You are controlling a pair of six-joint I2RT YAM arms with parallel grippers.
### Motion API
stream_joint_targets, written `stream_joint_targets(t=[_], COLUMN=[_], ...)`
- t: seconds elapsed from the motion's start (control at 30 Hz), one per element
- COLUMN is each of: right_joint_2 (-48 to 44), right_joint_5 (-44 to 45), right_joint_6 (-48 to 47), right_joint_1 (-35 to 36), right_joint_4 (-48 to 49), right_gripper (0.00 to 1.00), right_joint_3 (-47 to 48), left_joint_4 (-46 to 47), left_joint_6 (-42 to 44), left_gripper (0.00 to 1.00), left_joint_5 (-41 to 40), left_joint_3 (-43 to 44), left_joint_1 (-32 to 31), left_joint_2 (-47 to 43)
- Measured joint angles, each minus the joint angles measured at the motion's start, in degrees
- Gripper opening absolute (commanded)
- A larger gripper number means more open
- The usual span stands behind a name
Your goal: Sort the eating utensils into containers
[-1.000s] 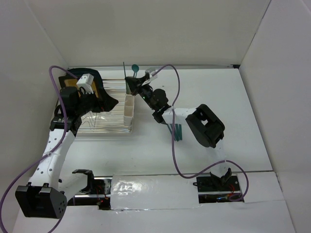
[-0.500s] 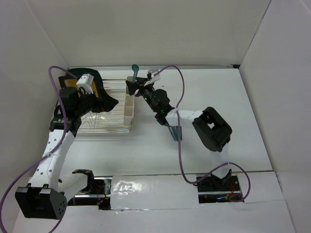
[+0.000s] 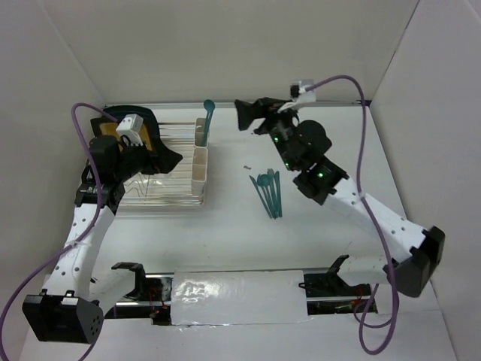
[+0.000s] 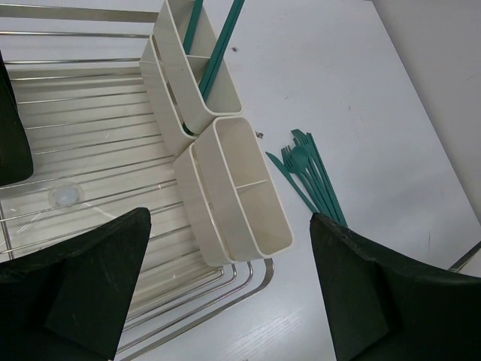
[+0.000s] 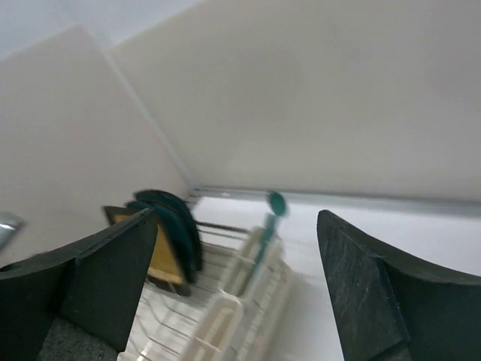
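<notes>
One wire dish rack [image 3: 161,184] sits at the left of the table [image 3: 338,143], with the left gripper [image 4: 225,293] hanging above it, jaws wide and empty. The right gripper [image 5: 237,293], likewise spread and empty, hovers high near the back wall. Cream containers [image 3: 199,169] line the rack's right edge. Two teal utensils [image 4: 218,45] stand in the far one, and a loose bundle [image 3: 268,192] lies on the table to the right.

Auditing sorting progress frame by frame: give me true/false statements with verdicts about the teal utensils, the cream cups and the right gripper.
A slim teal plastic spoon stands in the far cream-white rectangular plastic cup. True.
The right gripper grips a utensil. False: its jaws are open and empty.
Several teal plastic utensils lie loose on the white table. True.
The near cream-white cup holds a fork. False: it looks empty.
</notes>
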Motion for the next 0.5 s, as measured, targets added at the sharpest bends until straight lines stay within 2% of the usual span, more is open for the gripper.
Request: stream_joint_targets(t=[0.1,0.2,0.27,0.3,0.33,0.5], right_joint_2=[-6.3,-7.8,-6.4,-5.3,-4.0,3.7], right_joint_5=[3.7,6.5,7.3,7.6,7.7,7.0], right_joint_6=[3.3,7.2,9.5,10.5,11.3,13.9], right_joint_1=[-3.3,-6.4,-8.1,-8.7,-9.3,-12.0], right_joint_4=[-8.1,-15.5,-19.8,-21.7,-23.7,-26.4], right_gripper=[0.89,0.88,0.83,0.75,0.71,0.6], right_joint_3=[-7.7,-16.2,-22.1,-24.7,-26.6,-28.5], left_joint_4=[0.2,0.3,0.5,0.6,0.7,0.7], left_joint_6=[0.0,0.0,-0.1,-0.1,-0.2,-0.2], left_gripper=[1.0,1.0,1.0,1.0,1.0,1.0], left_joint_5=[0.0,0.0,0.0,0.1,0.1,0.3], left_joint_3=[0.0,0.0,0.0,0.0,0.0,-0.2], left_joint_1=[0.0,0.0,0.0,0.0,0.0,0.0], left_joint_2=[-0.3,-0.9,-1.0,-1.0,-1.0,-1.0])
